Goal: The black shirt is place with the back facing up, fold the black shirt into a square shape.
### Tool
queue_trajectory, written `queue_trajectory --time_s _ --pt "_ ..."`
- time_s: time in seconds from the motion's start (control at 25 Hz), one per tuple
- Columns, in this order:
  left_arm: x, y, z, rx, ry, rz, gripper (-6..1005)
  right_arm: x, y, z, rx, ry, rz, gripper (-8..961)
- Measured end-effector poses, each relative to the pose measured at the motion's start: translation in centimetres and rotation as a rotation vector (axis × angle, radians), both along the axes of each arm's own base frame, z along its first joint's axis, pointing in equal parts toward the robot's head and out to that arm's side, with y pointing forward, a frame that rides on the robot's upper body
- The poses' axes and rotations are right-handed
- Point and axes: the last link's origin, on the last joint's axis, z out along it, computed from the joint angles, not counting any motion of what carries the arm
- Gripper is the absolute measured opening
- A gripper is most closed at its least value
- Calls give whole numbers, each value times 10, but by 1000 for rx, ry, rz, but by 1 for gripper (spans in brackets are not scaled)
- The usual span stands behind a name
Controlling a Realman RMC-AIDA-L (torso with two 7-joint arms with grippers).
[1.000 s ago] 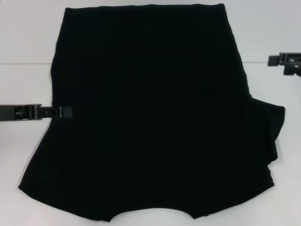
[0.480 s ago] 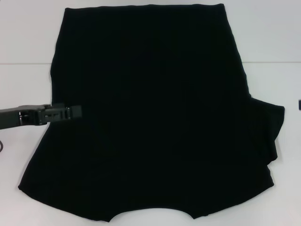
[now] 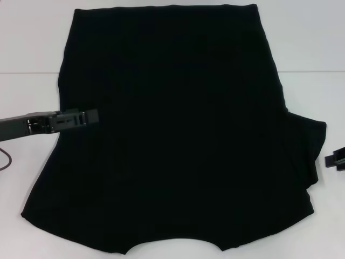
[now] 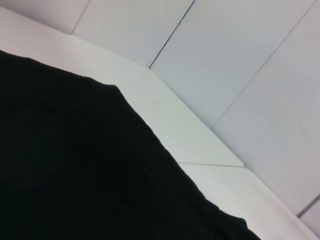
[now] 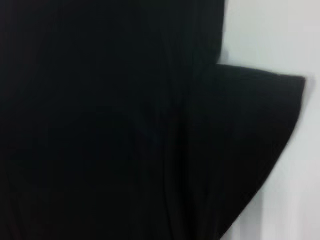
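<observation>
The black shirt [image 3: 178, 129] lies flat on the white table [image 3: 32, 54], filling most of the head view, with no lettering showing. Its left side looks folded in to a straight edge, and one short sleeve [image 3: 310, 148] sticks out on the right. My left gripper [image 3: 89, 116] reaches in from the left and sits over the shirt's left edge, about mid-height. My right gripper [image 3: 335, 159] shows only its tip at the right border, just beside the sleeve. The left wrist view shows shirt fabric [image 4: 75, 175], and the right wrist view shows the sleeve [image 5: 255, 140].
A seam in the table [image 3: 307, 71] runs across behind the shirt. A thin cable [image 3: 5, 159] hangs at the far left under the left arm. White wall panels [image 4: 240, 60] rise beyond the table in the left wrist view.
My left gripper has moved slightly right, still over the shirt's left edge. My right gripper left its spot at the upper right and now shows lower, beside the sleeve.
</observation>
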Motion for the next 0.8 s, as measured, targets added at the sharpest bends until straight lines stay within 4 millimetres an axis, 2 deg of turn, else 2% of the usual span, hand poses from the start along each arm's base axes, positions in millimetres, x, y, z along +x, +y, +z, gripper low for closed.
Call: queue_trajectory --time_s 0.32,0.8 --pt "1 0 1 11 -15 -2 916 -1 4 -20 8 2 -8 366" --pt "0 0 0 13 -28 2 916 0 9 -40 48 6 -24 311"
